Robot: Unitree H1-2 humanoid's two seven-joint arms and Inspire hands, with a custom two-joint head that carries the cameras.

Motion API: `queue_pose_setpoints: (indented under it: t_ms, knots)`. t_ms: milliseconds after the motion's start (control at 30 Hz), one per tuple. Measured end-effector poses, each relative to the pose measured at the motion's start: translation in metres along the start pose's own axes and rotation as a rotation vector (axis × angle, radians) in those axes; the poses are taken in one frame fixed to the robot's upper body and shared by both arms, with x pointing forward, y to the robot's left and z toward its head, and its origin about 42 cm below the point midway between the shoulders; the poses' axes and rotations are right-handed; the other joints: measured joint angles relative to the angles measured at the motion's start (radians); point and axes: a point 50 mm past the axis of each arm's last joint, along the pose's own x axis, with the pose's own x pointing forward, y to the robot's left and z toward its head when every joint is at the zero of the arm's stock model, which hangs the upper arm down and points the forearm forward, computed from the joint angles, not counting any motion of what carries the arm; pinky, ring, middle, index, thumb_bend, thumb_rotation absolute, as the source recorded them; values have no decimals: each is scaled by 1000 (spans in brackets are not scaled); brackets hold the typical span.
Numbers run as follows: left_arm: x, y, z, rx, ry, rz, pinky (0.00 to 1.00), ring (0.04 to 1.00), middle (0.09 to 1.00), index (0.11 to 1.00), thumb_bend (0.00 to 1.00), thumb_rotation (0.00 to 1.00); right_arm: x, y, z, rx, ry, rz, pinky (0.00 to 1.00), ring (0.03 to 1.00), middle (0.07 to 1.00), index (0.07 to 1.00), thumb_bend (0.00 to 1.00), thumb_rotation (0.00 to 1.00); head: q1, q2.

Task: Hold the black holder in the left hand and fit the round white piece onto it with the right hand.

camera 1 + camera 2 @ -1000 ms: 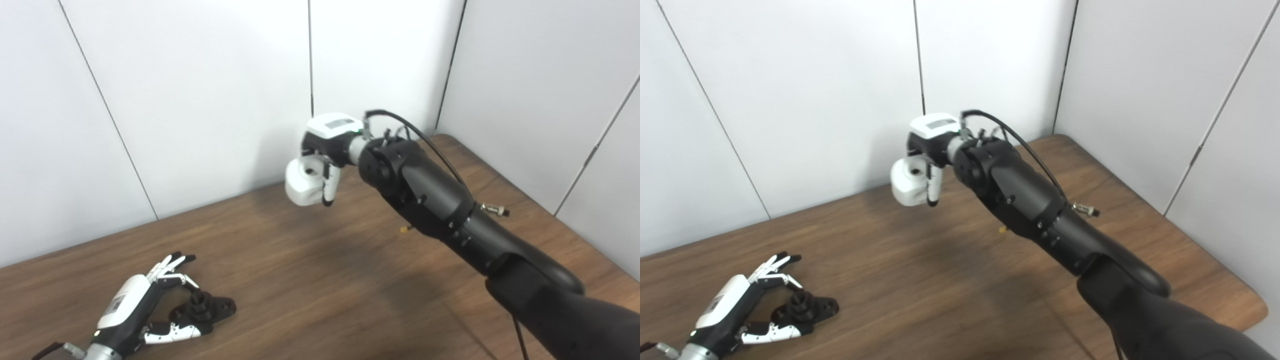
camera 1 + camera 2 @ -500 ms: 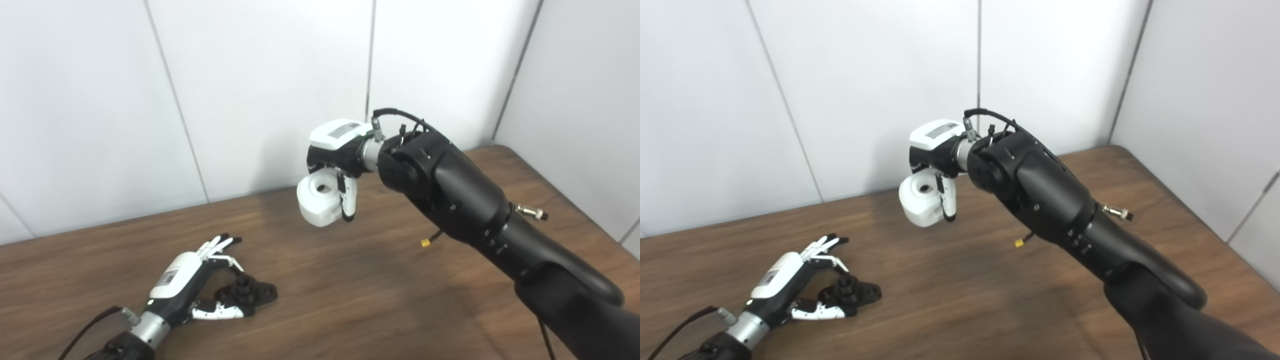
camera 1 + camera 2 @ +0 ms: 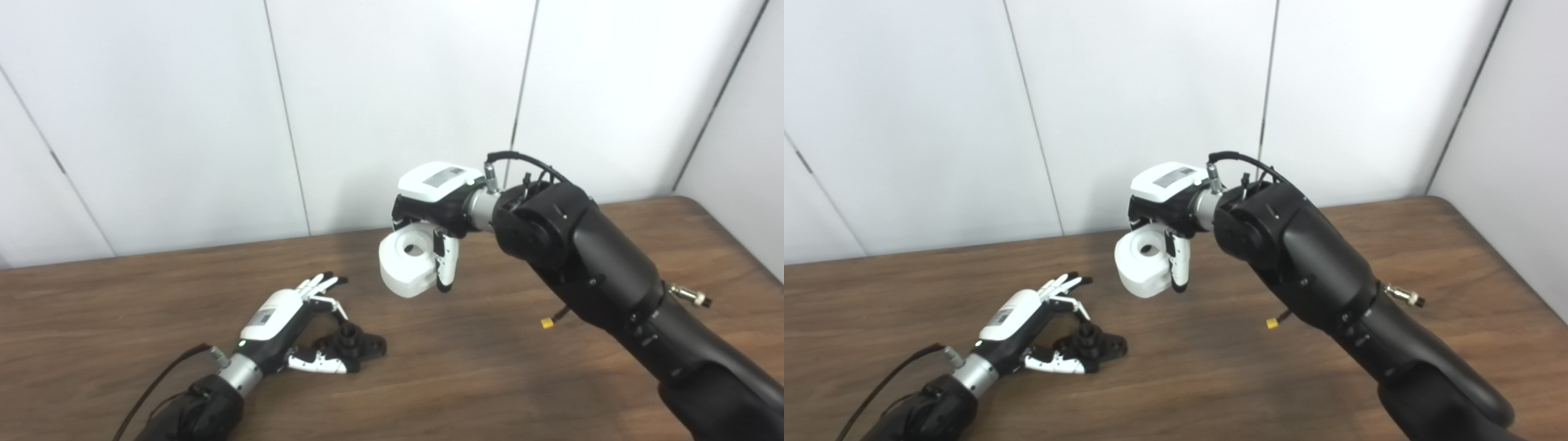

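Note:
The black holder (image 3: 360, 345) lies flat on the wooden table (image 3: 490, 380), its short post pointing up. My left hand (image 3: 278, 318) rests on the table right beside it, a bent finger on its post and thumb along its near side, holding it. My right hand (image 3: 438, 199) hangs in the air above and to the right of the holder, shut on the round white piece (image 3: 407, 266). The piece's centre hole faces up and towards me. White piece (image 3: 1142, 266) and holder (image 3: 1096, 346) are well apart.
White wall panels (image 3: 398, 92) stand close behind the table's far edge. A thin cable with a yellow tip (image 3: 545, 323) dangles from my right forearm, and a metal connector (image 3: 692, 298) sticks out of it. The table's right edge runs near the side wall.
The camera has swung left, shifting the whole picture right. My right hand has carried the white piece leftwards and a little lower, closer to the holder. The left hand stays beside the holder.

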Motion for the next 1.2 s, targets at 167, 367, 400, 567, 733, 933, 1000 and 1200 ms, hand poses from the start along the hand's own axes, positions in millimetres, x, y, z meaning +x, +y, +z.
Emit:
queue_pose_setpoints:
  t_ms: [167,367,400,567,733,933,1000,1200]
  knots:
    - [4,-2,3,-5,6,4,1000,1000,948,481,525,67,3,12,8,48,-34,15,715,751,698,477,524,132,22,6]
    - [6,-3,6,-8,18,7,1000,1000,945,481,525,67,7,22,19,60,-70,32,693,728,684,477,523,132,46,15]
    - [7,-4,6,-8,19,7,1000,1000,945,481,525,67,7,22,20,61,-72,31,684,723,682,478,523,132,51,18]
    - [8,-5,9,-10,24,9,1000,1000,942,481,525,68,11,23,29,60,-92,36,694,719,674,479,523,133,58,23]
    - [10,-6,10,-12,26,10,1000,1000,939,481,524,69,16,25,35,69,-107,43,674,703,655,477,523,132,61,25]
    - [10,-7,11,-12,25,9,1000,1000,936,481,524,69,24,29,37,84,-106,59,651,680,645,478,523,132,66,29]
    - [11,-7,12,-12,25,9,1000,1000,939,481,524,69,25,31,38,81,-105,65,656,679,643,479,523,133,68,31]
    - [12,-7,14,-13,29,13,1000,1000,943,481,524,70,31,34,41,83,-96,77,718,703,656,480,523,133,71,35]
